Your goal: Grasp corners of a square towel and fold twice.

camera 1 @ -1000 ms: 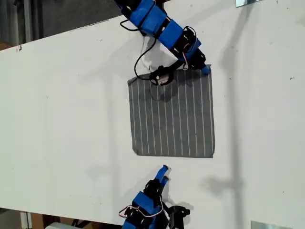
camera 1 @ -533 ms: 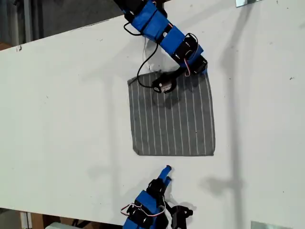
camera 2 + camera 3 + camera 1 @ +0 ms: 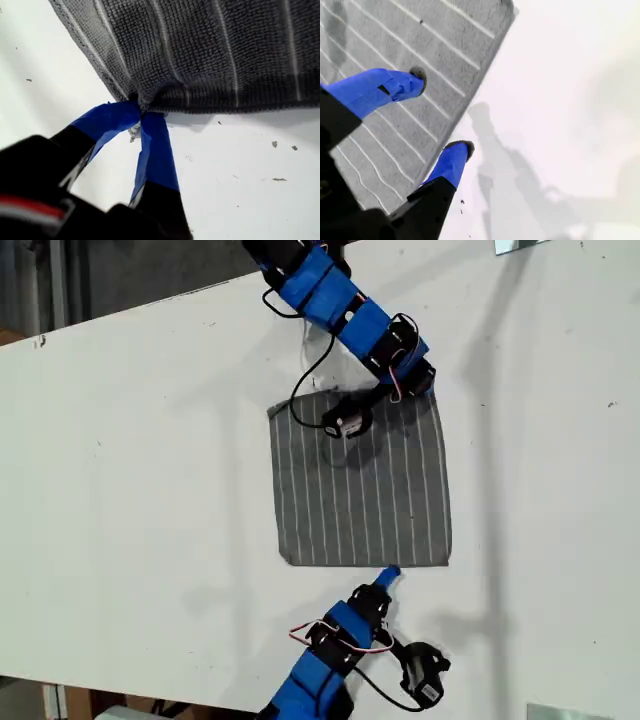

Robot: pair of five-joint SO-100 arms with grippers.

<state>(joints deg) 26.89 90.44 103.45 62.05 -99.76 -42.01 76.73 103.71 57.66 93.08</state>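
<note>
Now the towel [image 3: 360, 485] lies flat and unfolded on the white table [image 3: 150, 490], a little toward the exterior view's right of the middle. Its far corner [image 3: 432, 390], at the exterior view's upper right, is bunched between the closed tips of my first end effector [image 3: 139, 111], which clamps the cloth there; the fabric puckers at the pinch.

What has changed is on the near side. A second ago my second end effector [image 3: 390, 573] sat back from the cloth, well short of the hem. It has since come forward and toward the exterior view's right, and now stands open across the near hem, one finger [image 3: 402, 82] over the stripes and the other [image 3: 455, 155] over bare table. It probably is not at the near corner [image 3: 509, 7] yet, though the wrist view is steep.

So the first fold has not begun: one corner is secured, and the other arm seems to need a short slide along the hem before it closes.
</note>
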